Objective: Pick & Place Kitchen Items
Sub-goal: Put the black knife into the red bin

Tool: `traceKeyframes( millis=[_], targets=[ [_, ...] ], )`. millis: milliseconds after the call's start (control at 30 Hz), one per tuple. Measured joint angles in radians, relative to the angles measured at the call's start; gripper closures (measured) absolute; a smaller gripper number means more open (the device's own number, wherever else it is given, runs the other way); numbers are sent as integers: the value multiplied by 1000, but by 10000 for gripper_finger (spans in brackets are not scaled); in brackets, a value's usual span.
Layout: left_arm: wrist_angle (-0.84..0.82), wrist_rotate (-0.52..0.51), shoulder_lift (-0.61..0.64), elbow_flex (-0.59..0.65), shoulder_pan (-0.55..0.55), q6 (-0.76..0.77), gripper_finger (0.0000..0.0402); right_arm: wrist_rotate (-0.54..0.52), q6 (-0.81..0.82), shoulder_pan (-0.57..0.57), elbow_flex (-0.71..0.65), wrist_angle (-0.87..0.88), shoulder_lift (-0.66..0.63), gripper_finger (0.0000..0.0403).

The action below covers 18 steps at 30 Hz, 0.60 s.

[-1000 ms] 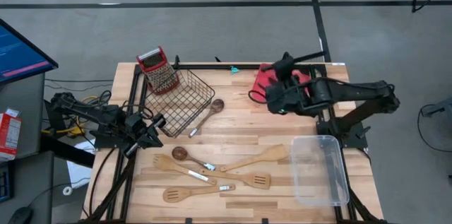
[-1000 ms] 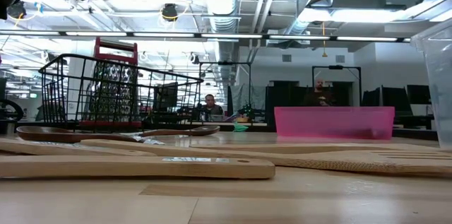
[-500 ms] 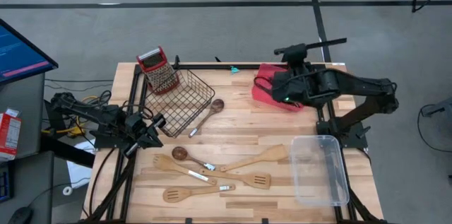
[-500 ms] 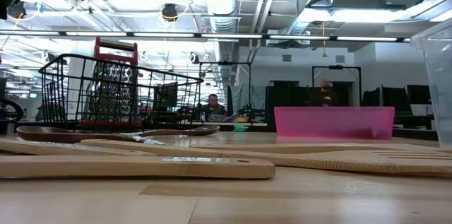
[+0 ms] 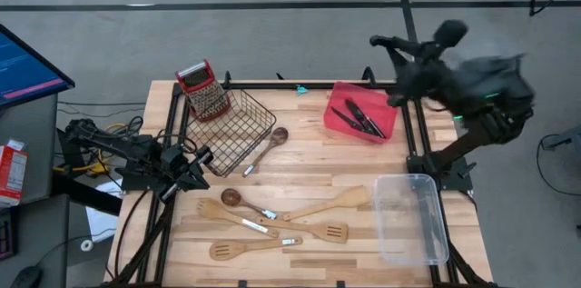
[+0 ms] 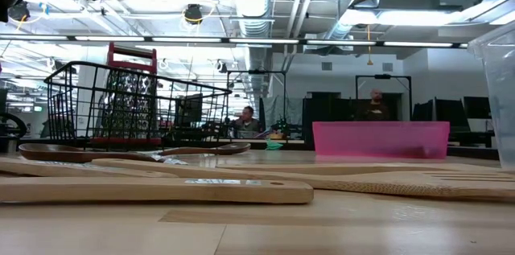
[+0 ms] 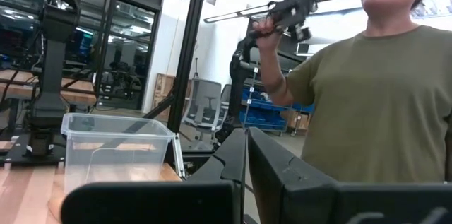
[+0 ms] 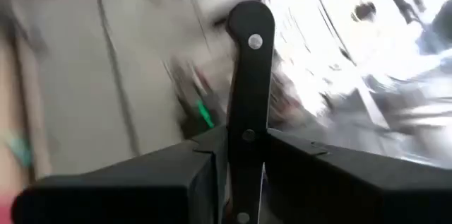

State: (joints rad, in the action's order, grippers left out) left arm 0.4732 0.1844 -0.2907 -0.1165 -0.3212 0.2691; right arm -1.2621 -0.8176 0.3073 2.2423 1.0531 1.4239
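My right gripper (image 5: 404, 49) is raised beyond the table's far right corner and is shut on a black-handled knife (image 8: 248, 75). Two more black-handled knives (image 5: 357, 116) lie flat in the red tray (image 5: 386, 129). Pale wooden spatulas (image 5: 331, 204) (image 5: 313, 231) (image 5: 250, 249) and a dark-bowled spoon (image 5: 234, 198) lie flat on the near half of the table. A wooden spoon (image 5: 266, 147) lies beside the wire basket (image 5: 238, 124). My left gripper (image 5: 195, 168) waits shut at the table's left edge. My right gripper pinches the knife's black riveted handle (image 8: 246, 139) between its two fingers, one on each narrow edge. The handle's butt end (image 8: 251, 19) sticks out past the fingertips. The knife is lifted clear of the table. The blade is hidden.
A red-topped grater (image 5: 204, 91) stands in the wire basket. A clear plastic bin (image 5: 413, 218) sits at the near right corner. A person in an olive shirt (image 7: 367, 111) stands beyond the table's near side, one hand raised on a handle.
My right arm has swung quickly up from over the red tray and back toward the table's far right corner, turning as it went. The tray, covered by the gripper before, now shows two knives lying in it.
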Motion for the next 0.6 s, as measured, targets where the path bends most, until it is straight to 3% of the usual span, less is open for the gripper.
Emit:
traceKeyframes(
  millis=[133,267,467,600],
  targets=[
    [0,0,0,0,0,0,399,219,68,76,107,-201,0,327],
    [0,0,0,0,0,0,399,432,181,148,89,-461,-33,327],
    [0,0,0,0,0,0,399,695,573,204,90,-620,-60,322],
    [0,0,0,0,0,0,399,964,824,222,90,-630,-65,323]
  ],
)
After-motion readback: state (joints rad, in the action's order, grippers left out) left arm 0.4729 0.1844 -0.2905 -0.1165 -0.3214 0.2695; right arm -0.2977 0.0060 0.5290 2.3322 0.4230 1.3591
